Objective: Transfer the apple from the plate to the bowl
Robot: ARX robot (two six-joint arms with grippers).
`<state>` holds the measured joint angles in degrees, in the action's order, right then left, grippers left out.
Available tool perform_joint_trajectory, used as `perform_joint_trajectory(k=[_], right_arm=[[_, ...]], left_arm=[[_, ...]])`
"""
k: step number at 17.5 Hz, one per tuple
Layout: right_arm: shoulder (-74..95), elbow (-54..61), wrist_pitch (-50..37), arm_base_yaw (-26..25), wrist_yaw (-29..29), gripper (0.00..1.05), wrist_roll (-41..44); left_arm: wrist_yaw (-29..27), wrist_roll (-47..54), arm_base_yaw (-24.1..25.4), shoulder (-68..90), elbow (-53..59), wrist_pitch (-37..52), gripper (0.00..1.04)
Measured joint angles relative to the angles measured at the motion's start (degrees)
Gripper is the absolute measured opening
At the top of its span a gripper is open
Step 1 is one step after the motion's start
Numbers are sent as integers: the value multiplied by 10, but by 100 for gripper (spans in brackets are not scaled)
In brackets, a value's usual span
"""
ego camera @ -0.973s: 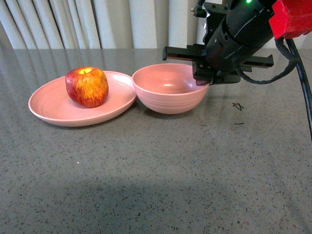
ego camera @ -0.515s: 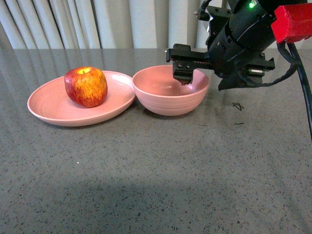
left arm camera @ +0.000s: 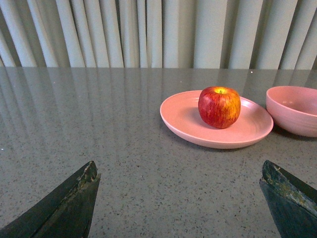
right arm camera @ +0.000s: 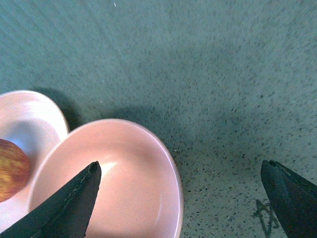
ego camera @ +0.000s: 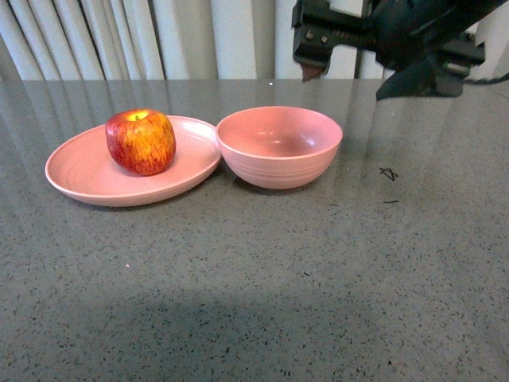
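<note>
The red, yellow-streaked apple (ego camera: pixel 141 142) sits on the shallow pink plate (ego camera: pixel 79 173) at the left. Its rim touches the deep pink bowl (ego camera: pixel 278 148), which holds nothing. High above the bowl's right side hangs my right gripper (ego camera: pixel 346 83), open and holding nothing. In its wrist view it looks down on the bowl (right arm camera: pixel 124 183), its rim lying between the right gripper's (right arm camera: pixel 180 165) fingers, with the plate (right arm camera: pixel 27 121) and apple (right arm camera: pixel 9 168) at the edge. My left gripper (left arm camera: pixel 179 167) is open low over the table, well short of the apple (left arm camera: pixel 219 106), plate (left arm camera: pixel 183 116) and bowl (left arm camera: pixel 294 111).
The dishes stand on a grey speckled tabletop (ego camera: pixel 254 278). Small dark pen marks (ego camera: pixel 387 173) lie on it to the right of the bowl. Pale curtains (ego camera: pixel 159 36) hang behind the table's far edge.
My right gripper has risen from the bowl's rim level to the top of the front view. The apple, plate and bowl have stayed put.
</note>
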<state>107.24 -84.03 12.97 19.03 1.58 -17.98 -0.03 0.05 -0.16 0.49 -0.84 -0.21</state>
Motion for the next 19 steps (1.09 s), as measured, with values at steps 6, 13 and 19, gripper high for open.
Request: perform_joint_trajectory(k=[6,13,19], right_arm=[[-265,241,-173,-76,19,98,31],[-624,568,-301,-191,-3,88,140],[-816,747,-283,-190,-14,35,170]], left_arm=[[0,0,0,0,0,0,98],[0,0,0,0,0,0,98],[0,0,0,0,0,0,98]])
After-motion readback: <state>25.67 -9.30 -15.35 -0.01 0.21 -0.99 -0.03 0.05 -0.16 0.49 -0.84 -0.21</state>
